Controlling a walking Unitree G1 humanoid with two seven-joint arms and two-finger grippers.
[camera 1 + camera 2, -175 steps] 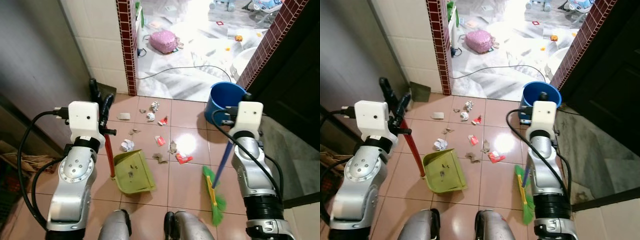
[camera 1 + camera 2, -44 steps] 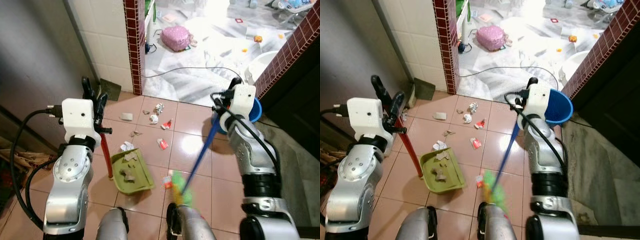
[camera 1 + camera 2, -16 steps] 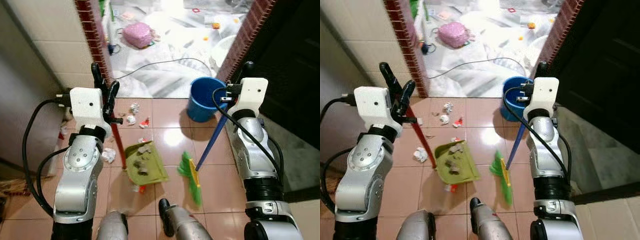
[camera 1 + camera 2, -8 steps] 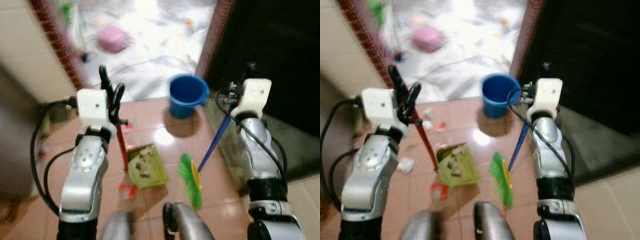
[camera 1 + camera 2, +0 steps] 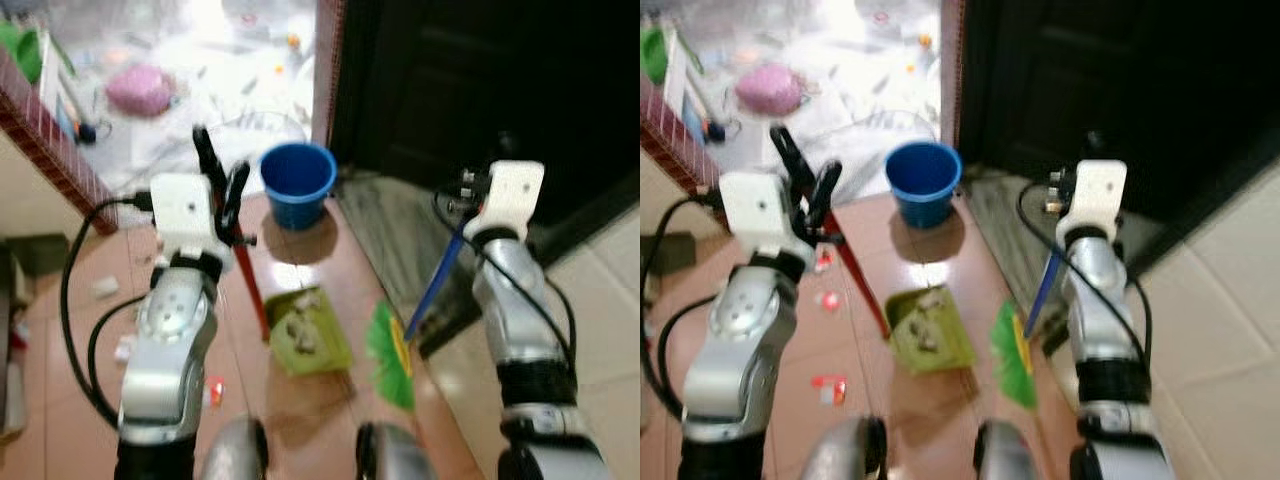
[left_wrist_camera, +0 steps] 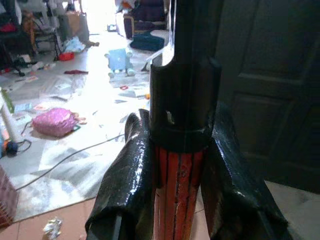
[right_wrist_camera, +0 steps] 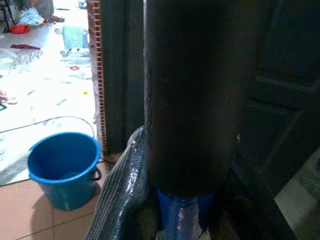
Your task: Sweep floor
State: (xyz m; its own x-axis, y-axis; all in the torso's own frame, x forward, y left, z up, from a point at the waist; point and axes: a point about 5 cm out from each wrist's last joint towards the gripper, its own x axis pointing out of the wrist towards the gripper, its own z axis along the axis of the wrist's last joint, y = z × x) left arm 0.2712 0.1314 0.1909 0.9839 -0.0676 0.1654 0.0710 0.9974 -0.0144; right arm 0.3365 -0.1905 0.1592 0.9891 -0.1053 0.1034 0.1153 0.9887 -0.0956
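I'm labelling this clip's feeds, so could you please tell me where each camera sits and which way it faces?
Left eye, right eye: head stereo pair, looking down at both arms, green dustpan, green broom head, blue bucket.
Left wrist: along left gripper clamped on the red dustpan handle.
Right wrist: along right gripper around the blue broom handle; shares the bucket with the head views.

Glossy floor tiles (image 5: 300,265), plastic bucket (image 5: 296,184)

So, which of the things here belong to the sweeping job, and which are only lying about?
For the job:
- green dustpan with litter in it, its red handle held by the left gripper
- green broom, its blue handle held by the right gripper
- scraps on the tiles

Lying about:
- blue bucket
- pink bag
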